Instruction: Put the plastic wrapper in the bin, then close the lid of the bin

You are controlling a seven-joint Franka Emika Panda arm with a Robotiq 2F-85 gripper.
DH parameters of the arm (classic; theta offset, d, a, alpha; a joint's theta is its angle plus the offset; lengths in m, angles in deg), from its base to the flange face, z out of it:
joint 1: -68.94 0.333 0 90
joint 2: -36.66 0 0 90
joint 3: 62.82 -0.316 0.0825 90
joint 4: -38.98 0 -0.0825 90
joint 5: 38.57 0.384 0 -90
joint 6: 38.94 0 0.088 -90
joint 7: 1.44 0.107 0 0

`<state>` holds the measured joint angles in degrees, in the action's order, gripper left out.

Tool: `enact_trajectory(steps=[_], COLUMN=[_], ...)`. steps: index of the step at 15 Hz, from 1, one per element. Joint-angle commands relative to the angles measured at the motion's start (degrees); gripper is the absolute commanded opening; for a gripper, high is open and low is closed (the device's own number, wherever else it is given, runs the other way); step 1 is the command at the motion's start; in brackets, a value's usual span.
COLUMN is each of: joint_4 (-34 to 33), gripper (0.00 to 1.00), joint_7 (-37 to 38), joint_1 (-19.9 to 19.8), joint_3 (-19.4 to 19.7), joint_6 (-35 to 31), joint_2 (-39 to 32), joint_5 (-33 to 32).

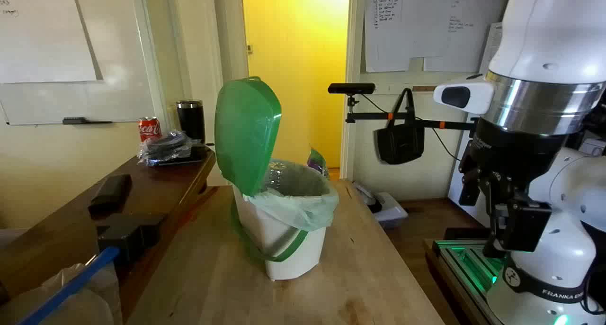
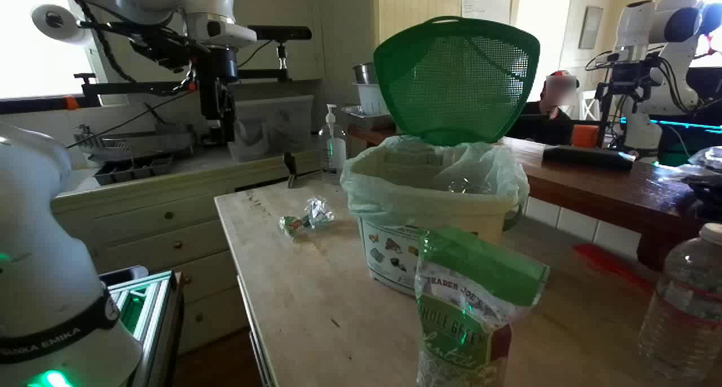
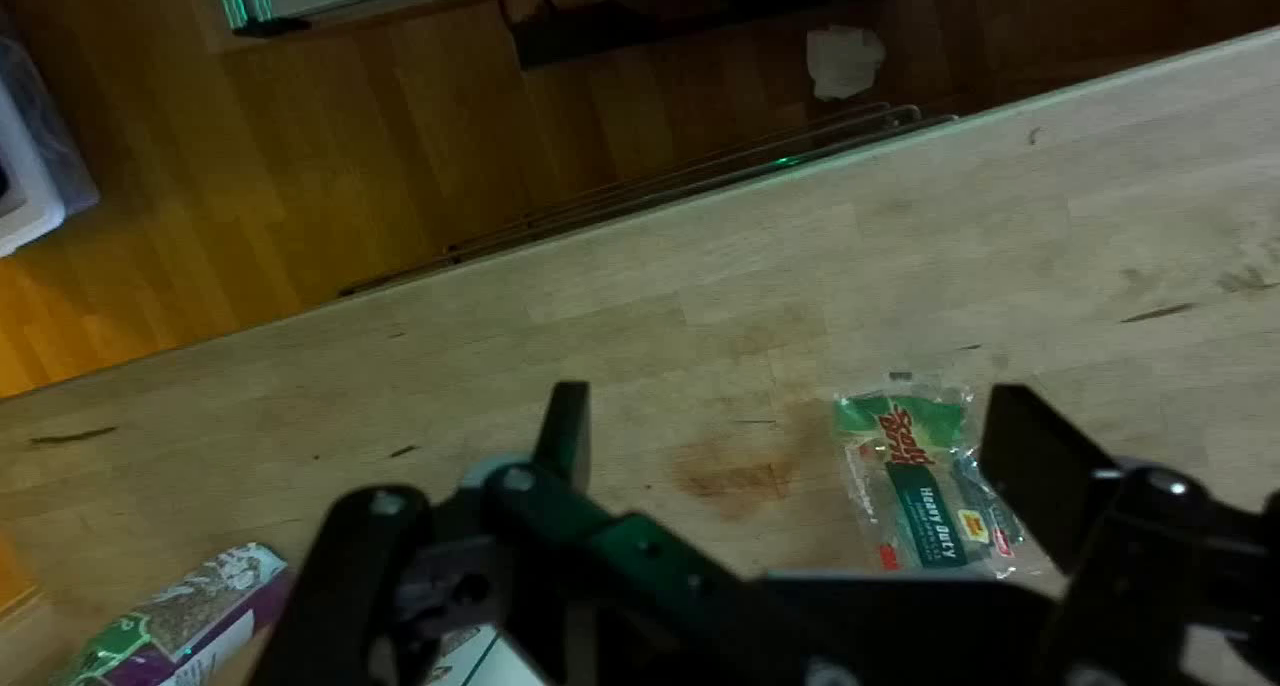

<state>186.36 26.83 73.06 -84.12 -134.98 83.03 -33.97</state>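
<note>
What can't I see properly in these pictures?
The bottom inside the bin: hidden by the liner bag in both exterior views.
Part of the plastic wrapper: behind a finger of the pincer in the wrist view.
The base of the Trader Joe's bag: cut off by the lower edge in an exterior view.
A person's face: blurred in an exterior view.
Writing on the papers: too small in an exterior view.

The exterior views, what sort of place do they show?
Likely a robotics lab, perhaps set up in a kitchen-like room: another robot arm stands in the background, handwritten sheets are posted up, and there are kitchen-style drawers.
</note>
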Motion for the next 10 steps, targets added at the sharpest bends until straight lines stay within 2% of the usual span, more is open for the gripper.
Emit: enact_trajectory(steps=[1,6,10], joint_4=[-0.07,-0.07,2.01], gripper=[1.0,1.0,1.0], joint_7=[0.32,0.32,-0.07], joint_1=[0.54,0.54,-0.19], joint_3=[0.44,0.44,1.08], joint_6=[0.05,0.05,-5.0], joint_2=[-0.18,-0.18,-1.22], joint_5=[-0.33,-0.33,-0.87])
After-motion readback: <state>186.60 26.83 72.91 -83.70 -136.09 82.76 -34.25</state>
